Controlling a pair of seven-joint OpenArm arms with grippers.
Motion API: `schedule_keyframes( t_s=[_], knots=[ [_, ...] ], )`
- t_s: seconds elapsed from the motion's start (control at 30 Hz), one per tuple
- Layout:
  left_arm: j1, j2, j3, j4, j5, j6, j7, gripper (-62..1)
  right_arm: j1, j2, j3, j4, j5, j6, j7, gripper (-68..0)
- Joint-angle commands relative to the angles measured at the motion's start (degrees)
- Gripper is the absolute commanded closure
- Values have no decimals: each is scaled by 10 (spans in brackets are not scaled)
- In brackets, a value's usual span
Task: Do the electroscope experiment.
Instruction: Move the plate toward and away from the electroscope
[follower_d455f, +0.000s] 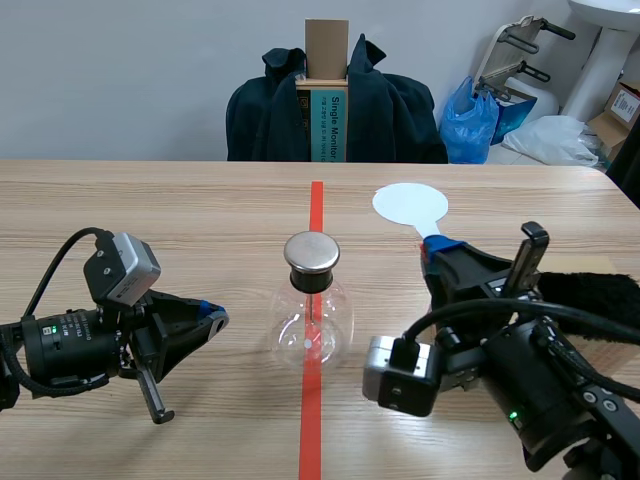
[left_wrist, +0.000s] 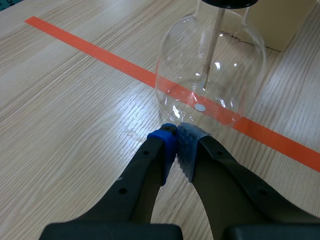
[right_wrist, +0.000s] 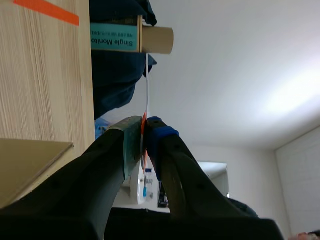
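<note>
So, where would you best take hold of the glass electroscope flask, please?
Probably at the narrow dark neck under the metal cap, level from the side of the empty left gripper: the flask stands upright, and its round bulb looks too wide and slippery.

The left arm (follower_d455f: 70, 345) and right arm (follower_d455f: 545, 395) are finished in black, each fitted with a silver-grey camera box (follower_d455f: 125, 268) and looped black cables (follower_d455f: 480, 307). The left pincer (left_wrist: 177, 137) and right pincer (right_wrist: 145, 134) are made of thick fingers, tipped with a blue pad (left_wrist: 164, 147) and a grey-green dotted pad (left_wrist: 187, 145).
</note>
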Motion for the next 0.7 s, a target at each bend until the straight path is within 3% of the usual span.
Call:
schedule_keyframes(
  t_s=[0.0, 0.17, 0.67],
  knots=[
    [0, -2, -6, 12, -6, -1, -10, -32, 7, 4, 5, 7, 4, -8, -4, -8],
    [0, -2, -6, 12, -6, -1, -10, -32, 7, 4, 5, 7, 4, -8, 19, -8],
    [0, -2, -6, 12, -6, -1, -10, -31, 7, 4, 5, 7, 15, -8, 207, -8]
  ],
)
